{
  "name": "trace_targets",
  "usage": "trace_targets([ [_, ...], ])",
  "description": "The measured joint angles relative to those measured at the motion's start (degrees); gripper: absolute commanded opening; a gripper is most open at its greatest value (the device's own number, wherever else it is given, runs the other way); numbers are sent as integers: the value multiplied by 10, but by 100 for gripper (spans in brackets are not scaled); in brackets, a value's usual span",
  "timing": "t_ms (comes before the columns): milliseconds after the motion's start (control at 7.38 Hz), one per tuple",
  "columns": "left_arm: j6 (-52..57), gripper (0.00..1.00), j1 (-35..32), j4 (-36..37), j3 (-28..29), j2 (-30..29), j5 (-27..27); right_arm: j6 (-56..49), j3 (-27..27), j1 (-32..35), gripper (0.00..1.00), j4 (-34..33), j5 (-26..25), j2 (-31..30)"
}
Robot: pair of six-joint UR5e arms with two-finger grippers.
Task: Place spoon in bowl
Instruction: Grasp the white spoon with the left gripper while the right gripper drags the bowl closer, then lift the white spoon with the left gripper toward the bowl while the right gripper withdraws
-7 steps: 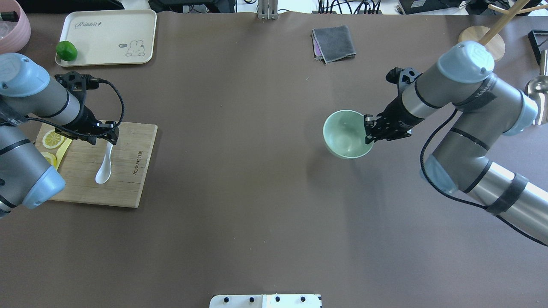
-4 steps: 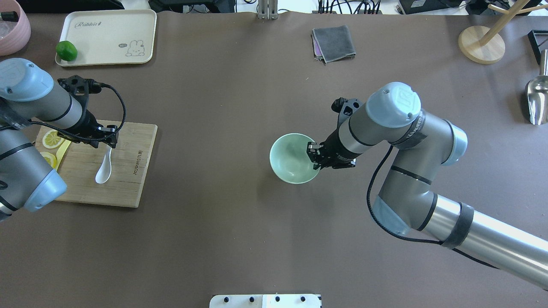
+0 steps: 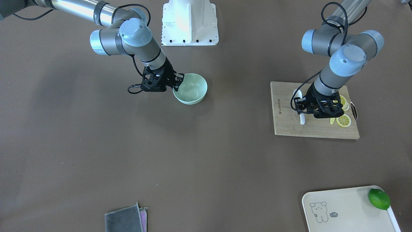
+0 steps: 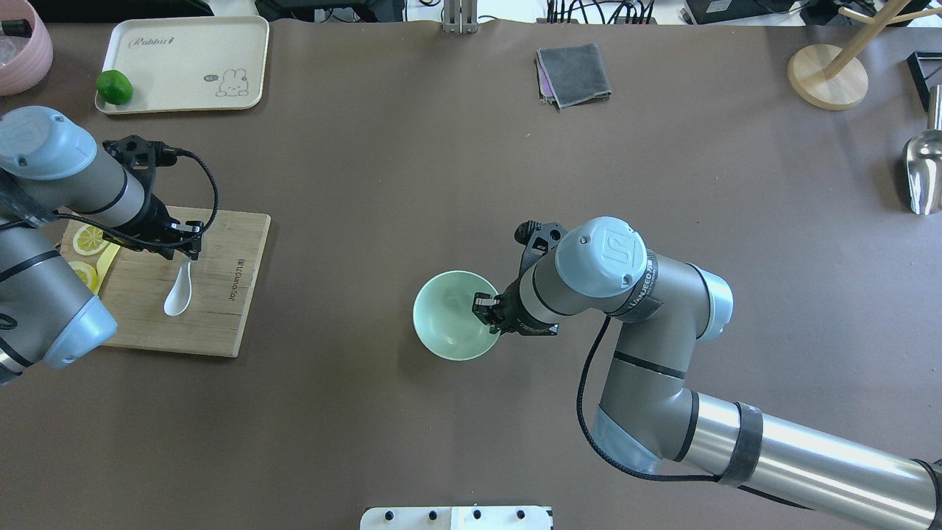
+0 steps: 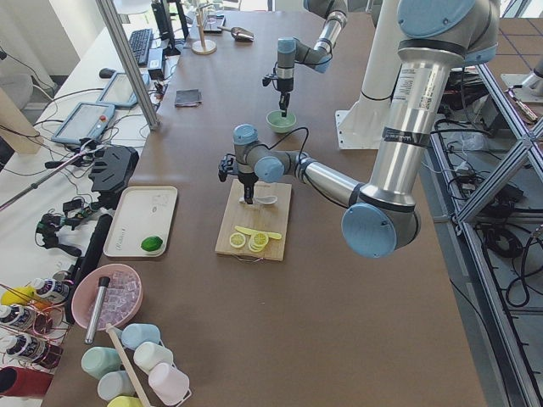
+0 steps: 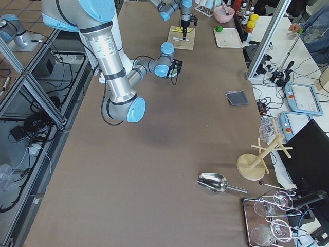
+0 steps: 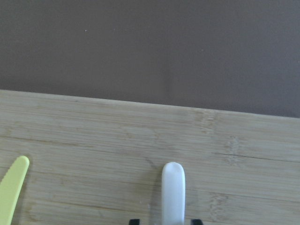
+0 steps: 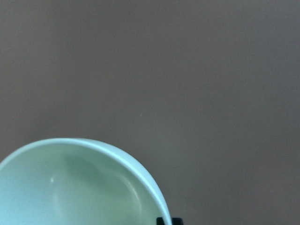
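The white spoon [image 4: 176, 294] lies on the bamboo cutting board [image 4: 213, 309], scoop toward the robot. My left gripper [image 4: 190, 252] is low over the handle's far end. In the left wrist view the handle [image 7: 173, 192] sits between the two fingertips with a gap on each side, so the gripper is open. My right gripper [image 4: 486, 313] is shut on the right rim of the mint-green bowl [image 4: 449, 324], near the table's middle. The bowl is empty. It also shows in the front view [image 3: 191, 88] and in the right wrist view [image 8: 70, 187].
Lemon slices [image 4: 90, 239] and a yellow knife [image 4: 109, 258] lie on the board's left part. A cream tray [image 4: 184, 62] with a lime [image 4: 115, 87] is at the far left. A grey cloth [image 4: 574, 73], a wooden stand [image 4: 827, 77] and a metal scoop [image 4: 923, 173] lie at the far right.
My right arm has carried the bowl left and toward the robot, from the right side to near the table's middle. My left gripper has stayed over the spoon handle.
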Motion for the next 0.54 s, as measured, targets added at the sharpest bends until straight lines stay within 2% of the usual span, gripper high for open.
trace_targets([
  [135, 0, 25, 1, 0, 1, -1, 0, 7, 1, -4, 100, 0, -4, 3],
  [271, -1, 8, 2, 0, 1, -1, -1, 12, 4, -5, 100, 0, -8, 4],
  [406, -2, 0, 5, 0, 2, -2, -1, 15, 12, -4, 100, 0, -13, 3],
  [542, -2, 0, 7, 0, 1, -4, -3, 16, 30, 6, 100, 0, -13, -3],
])
